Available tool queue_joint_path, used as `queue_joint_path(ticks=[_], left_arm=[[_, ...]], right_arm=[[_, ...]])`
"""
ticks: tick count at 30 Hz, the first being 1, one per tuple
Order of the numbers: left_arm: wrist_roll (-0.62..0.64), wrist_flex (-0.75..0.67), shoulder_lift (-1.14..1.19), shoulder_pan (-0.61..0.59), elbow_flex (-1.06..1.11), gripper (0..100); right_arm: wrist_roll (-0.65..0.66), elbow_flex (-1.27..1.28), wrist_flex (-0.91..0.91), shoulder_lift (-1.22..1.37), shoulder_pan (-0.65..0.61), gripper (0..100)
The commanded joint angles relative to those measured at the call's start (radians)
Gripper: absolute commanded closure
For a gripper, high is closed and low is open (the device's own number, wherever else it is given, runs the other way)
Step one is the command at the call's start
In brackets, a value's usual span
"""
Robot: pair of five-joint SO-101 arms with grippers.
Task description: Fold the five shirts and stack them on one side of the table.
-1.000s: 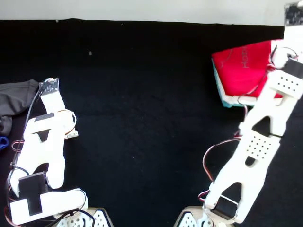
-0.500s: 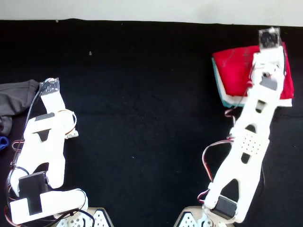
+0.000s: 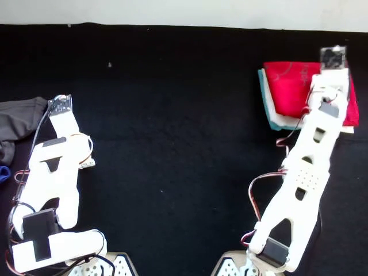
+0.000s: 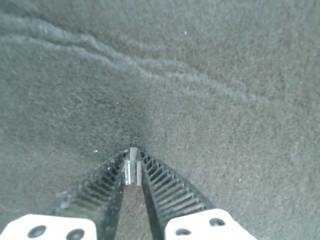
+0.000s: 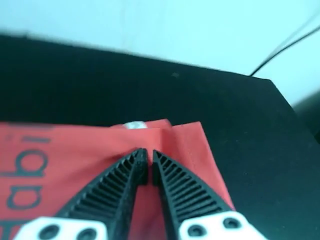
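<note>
At the far right of the table [image 3: 172,115]: stack [image 3: 269,115] of folded shirts, red shirt [image 3: 287,86] on top, teal and white edges showing beneath along its left and near sides. Dark lettering on the red cloth.

Stretched over the stack from the near edge: right arm [image 3: 305,178], wrist above the right half of the red shirt. Right gripper [image 5: 149,156] aimed at the red cloth, close to a fold line near the shirt's far corner. Jaws all but together, only a thin slit between, nothing seen inside it. Cannot tell whether the tips touch the cloth.

Over at the left edge: grey shirt [image 3: 20,118], unfolded and bunched, partly cut off by the frame. Just beside it, left arm [image 3: 52,172], bent back on itself, wrist by the shirt's right edge. Left gripper [image 4: 131,152] fully closed, toothed jaws meeting at the tips, tips down at grey cloth with shallow creases across it. Slight darkening around the tips. Cannot tell whether shirt or table cover, nor whether any of it pinched.

Well apart, grey shirt and stack, bare black table between. Nearer along the left edge, below the grey shirt, small blue item [image 3: 3,172]. Beyond the far edge, pale wall [image 3: 172,11], with a thin dark cable [image 5: 285,45] against it.
</note>
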Motion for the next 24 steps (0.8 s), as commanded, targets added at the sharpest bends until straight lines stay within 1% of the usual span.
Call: queue_joint_path(ticks=[1,6,14,18,24], left_arm=[[-0.005,-0.018,0.002,0.015,-0.008,99],[-0.005,-0.018,0.002,0.015,-0.008,99],[-0.006,-0.015,0.002,0.016,-0.008,99],[-0.008,-0.015,0.005,0.016,-0.008,99],[-0.008,-0.017,0.004,0.013,-0.008,99]], right_arm=[[-0.126,-0.007,0.087,-0.226,-0.007,96.8],[-0.236,-0.005,0.286,-0.458,-0.022,96.8],[-0.245,-0.005,0.776,-0.763,-0.108,96.8],[-0.247,-0.002,1.032,-0.917,-0.185,96.8],[-0.242,-0.005,1.349,-1.059,-0.352,96.8]])
